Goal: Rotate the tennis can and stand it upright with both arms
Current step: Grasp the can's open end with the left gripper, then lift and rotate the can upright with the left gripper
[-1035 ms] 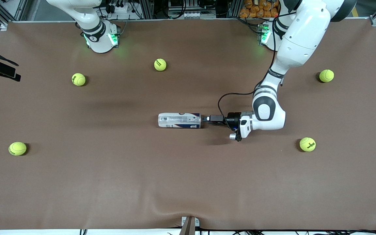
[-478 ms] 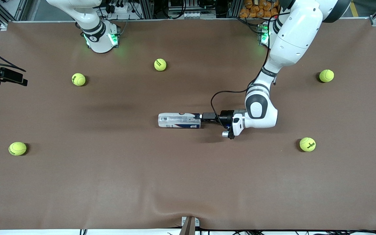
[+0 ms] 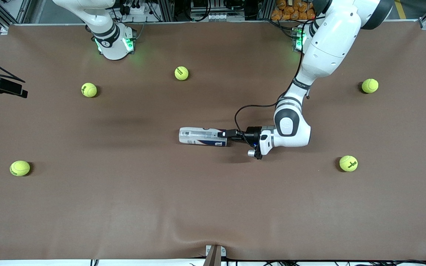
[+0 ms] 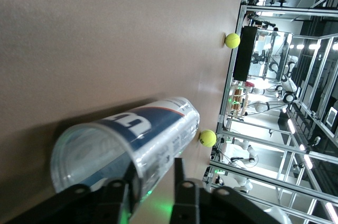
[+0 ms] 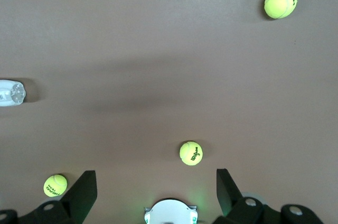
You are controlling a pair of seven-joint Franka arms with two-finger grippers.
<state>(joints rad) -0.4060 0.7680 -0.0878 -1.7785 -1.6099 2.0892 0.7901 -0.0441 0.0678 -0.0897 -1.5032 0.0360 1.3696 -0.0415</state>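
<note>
The tennis can (image 3: 202, 136) lies on its side in the middle of the brown table, its open end toward the left arm's end. In the left wrist view the clear tube (image 4: 142, 134) with its navy and white label fills the foreground. My left gripper (image 3: 223, 137) is low at that open end. One finger sits inside the mouth and the other outside, closing on the can's wall (image 4: 156, 165). My right gripper (image 5: 154, 173) hangs high over the table, open and empty. From there the can's closed end (image 5: 10, 93) shows at the picture's edge.
Several yellow-green tennis balls lie scattered on the table: one (image 3: 181, 73) and another (image 3: 89, 89) toward the bases, one (image 3: 20, 168) at the right arm's end, and one (image 3: 369, 85) and another (image 3: 348, 163) at the left arm's end. The table's front edge (image 3: 213, 255) is bare.
The left arm has slid toward the can. Its fingers have passed over the open rim and are closing on the wall. The can has turned slightly. The right gripper stays open.
</note>
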